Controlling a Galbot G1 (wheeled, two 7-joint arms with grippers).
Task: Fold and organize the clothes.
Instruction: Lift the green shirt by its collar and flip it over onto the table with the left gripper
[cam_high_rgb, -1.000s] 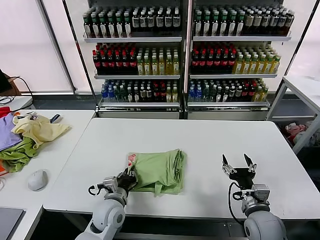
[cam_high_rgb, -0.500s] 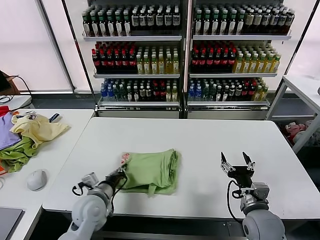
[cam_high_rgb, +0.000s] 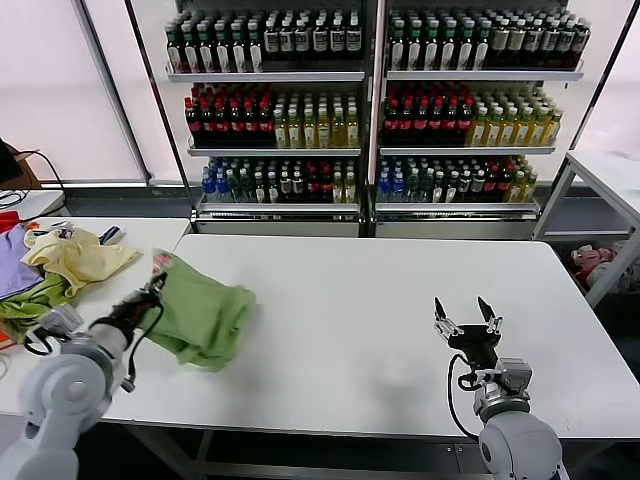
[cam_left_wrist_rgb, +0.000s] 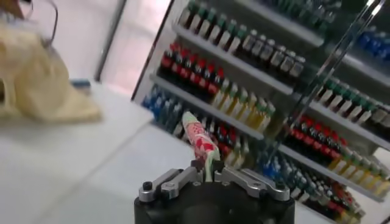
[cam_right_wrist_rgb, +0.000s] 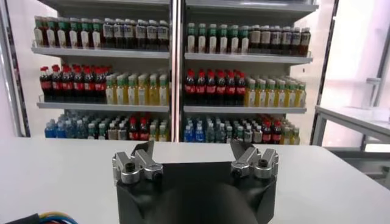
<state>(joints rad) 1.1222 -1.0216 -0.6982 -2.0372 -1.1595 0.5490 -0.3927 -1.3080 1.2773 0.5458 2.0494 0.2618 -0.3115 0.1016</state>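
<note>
The light green shirt (cam_high_rgb: 202, 312), folded into a bundle, hangs from my left gripper (cam_high_rgb: 152, 293) near the left edge of the white table (cam_high_rgb: 380, 290). The gripper is shut on its edge, where the red-and-white print shows. In the left wrist view the fingers (cam_left_wrist_rgb: 183, 175) pinch a strip of printed cloth (cam_left_wrist_rgb: 203, 143). My right gripper (cam_high_rgb: 466, 322) is open and empty, held about level over the table's front right. In the right wrist view its fingers (cam_right_wrist_rgb: 137, 164) stand wide apart.
A pile with a pale yellow garment (cam_high_rgb: 75, 255), a darker green cloth (cam_high_rgb: 28, 305) and a purple cloth (cam_high_rgb: 12, 262) lies on the side table at left. Shelves of bottles (cam_high_rgb: 370, 110) stand behind. Another table (cam_high_rgb: 605, 170) is at far right.
My left gripper has carried the shirt from the table's front middle to the left and away from me, lifting it. The right gripper has barely moved.
</note>
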